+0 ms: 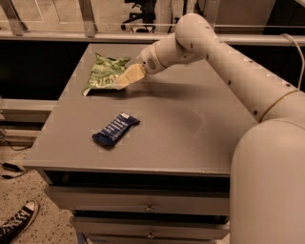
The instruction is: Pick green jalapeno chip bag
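**Light, crinkly bag is calling for an edge pinch**

The crinkly light-green jalapeno chip bag is lying on the grey tabletop, beyond the dark blue bar wrapper. The cream end effector is hovering over the bag's right edge; I cannot tell whether it is released or clenched. The bag is likely light, soft and slippery, so pinching a raised crinkle looks best.

Office or lab workspace; grey cabinet with knobbed drawers; wheeled office chair behind; speckled floor; loose cables; robot gripper over the cabinet's far-left corner.
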You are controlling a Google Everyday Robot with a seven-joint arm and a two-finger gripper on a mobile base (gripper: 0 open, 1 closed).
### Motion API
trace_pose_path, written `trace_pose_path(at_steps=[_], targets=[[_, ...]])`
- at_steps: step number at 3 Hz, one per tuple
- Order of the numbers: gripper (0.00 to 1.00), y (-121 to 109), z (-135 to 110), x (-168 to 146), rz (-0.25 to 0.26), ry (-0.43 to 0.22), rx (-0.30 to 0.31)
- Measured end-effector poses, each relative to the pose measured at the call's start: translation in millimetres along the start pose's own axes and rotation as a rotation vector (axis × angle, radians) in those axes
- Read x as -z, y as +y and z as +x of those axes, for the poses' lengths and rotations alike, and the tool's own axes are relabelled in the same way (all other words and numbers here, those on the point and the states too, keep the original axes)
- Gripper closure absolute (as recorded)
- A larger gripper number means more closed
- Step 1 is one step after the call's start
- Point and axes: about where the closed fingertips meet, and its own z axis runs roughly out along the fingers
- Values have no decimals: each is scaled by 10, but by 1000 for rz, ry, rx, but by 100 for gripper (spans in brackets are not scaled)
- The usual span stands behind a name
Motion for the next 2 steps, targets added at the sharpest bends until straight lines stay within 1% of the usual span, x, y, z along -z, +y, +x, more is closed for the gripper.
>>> trace_pose_path(at_steps=[1, 2], targets=[[0, 57, -4, -208, -21, -16, -59], [17, 78, 83, -355, -17, -19, -110]])
